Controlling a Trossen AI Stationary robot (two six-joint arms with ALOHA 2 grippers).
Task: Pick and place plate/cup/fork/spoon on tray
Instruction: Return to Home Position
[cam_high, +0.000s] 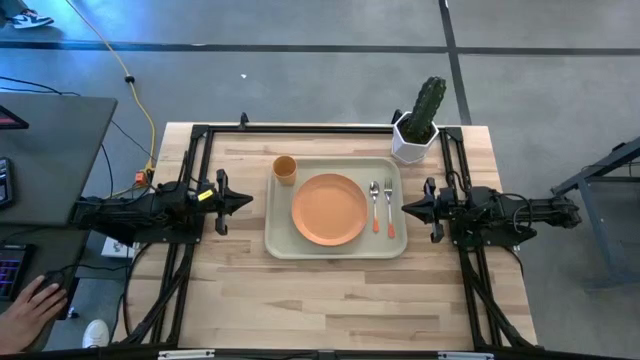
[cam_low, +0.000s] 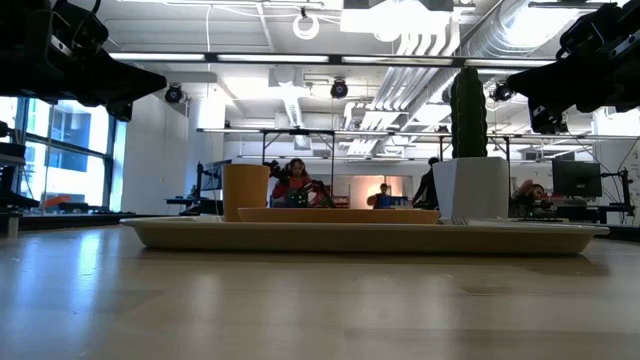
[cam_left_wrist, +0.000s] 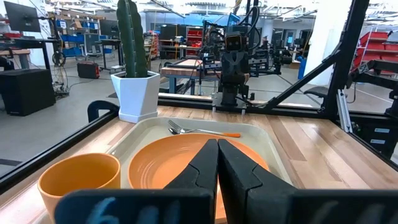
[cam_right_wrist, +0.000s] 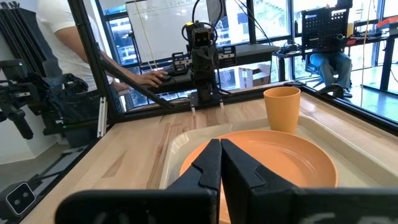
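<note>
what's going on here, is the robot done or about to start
Nothing is being handled right now. The plate, cup, spoon and fork all sit on the tray. The left claw and right claw are shut and empty, each parked off its own side of the tray. A potted cactus stands off the tray's far right corner. The setting looks finished.

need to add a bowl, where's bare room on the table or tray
The wooden table is bare in front of the tray, between both arms. The tray is crowded: plate centre, cup at one far corner, spoon and fork beside the plate.
</note>
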